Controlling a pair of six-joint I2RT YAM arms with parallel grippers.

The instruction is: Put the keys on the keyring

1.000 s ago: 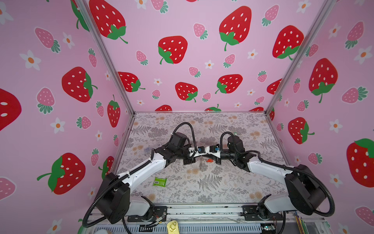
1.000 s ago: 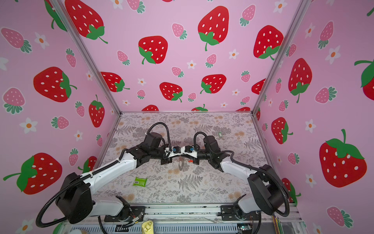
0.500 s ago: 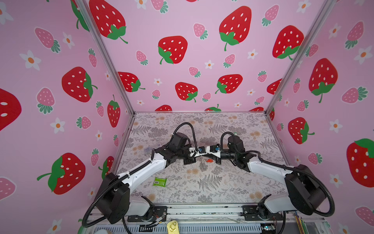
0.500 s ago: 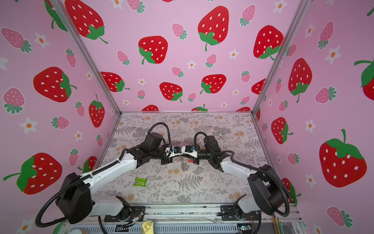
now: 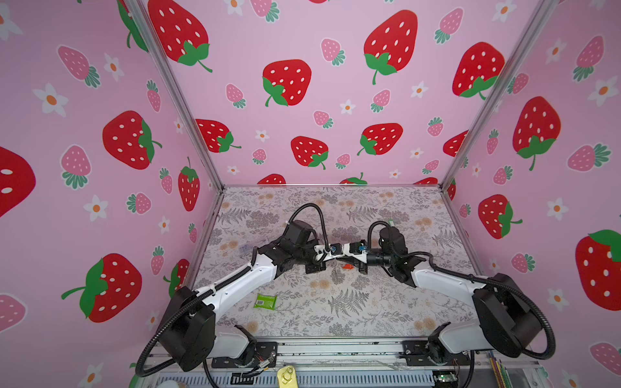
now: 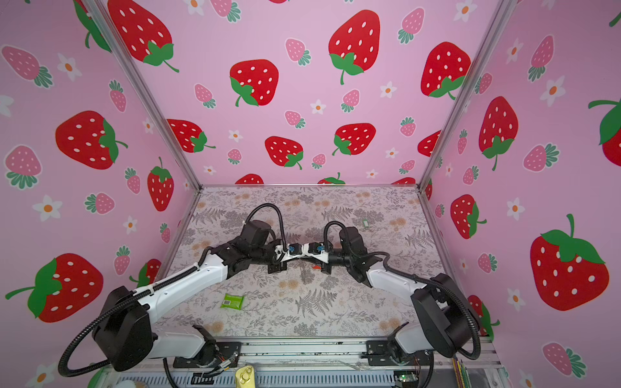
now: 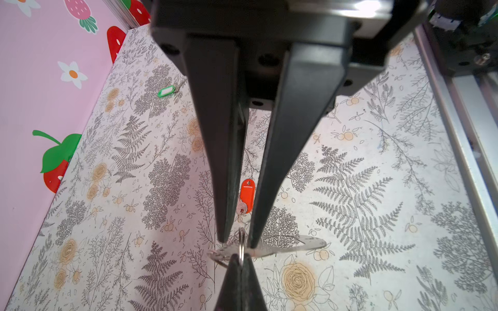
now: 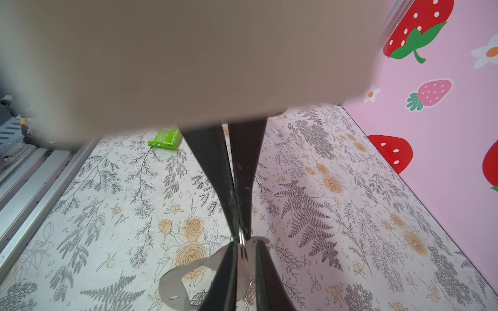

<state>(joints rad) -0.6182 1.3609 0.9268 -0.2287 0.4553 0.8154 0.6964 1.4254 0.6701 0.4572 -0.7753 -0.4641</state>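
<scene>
**Two arms meeting tip to tip above the middle of the floral-printed bench (image 5: 369,312).**

- **Hands.** The left hand (image 7: 238,259) is seen pressed together on a thin silver split ring (image 7: 241,243), which is viewed edge-on. The tips of the right hand (image 7: 238,241) are set slightly apart, with the same ring between them. Whether anything is pinched there cannot be told.
- **Keyring.** The keyring (image 8: 175,280) is presented as a flat, greyish-mauve strap bent into an oval loop. A small slot is cut near one end, and the bench print is seen through the opening. It is located at the meeting point of the hands, just beside the fingers of the right hand. A few small silver rings (image 8: 252,286) are visible between those fingers. Whether the strap touches the bench cannot be told.
- **Red-orange key tag.** The red-orange key tag (image 7: 247,194) is a small oblong with a slot near one end. A pale metal key (image 7: 241,208) is shown against its other end, towards the split ring. In both top views the tag is found at 5 o'clock from the meeting point, just beside it. Whether it hangs or lies cannot be told.
- **Green key tag.** The green key tag (image 6: 366,223) is an oblong green frame with a white insert. It is laid on the bench at 2 o'clock, well apart from the hands.
- **Other.** A green packet (image 5: 265,301) with a barcode label is laid at 8 o'clock.
</scene>
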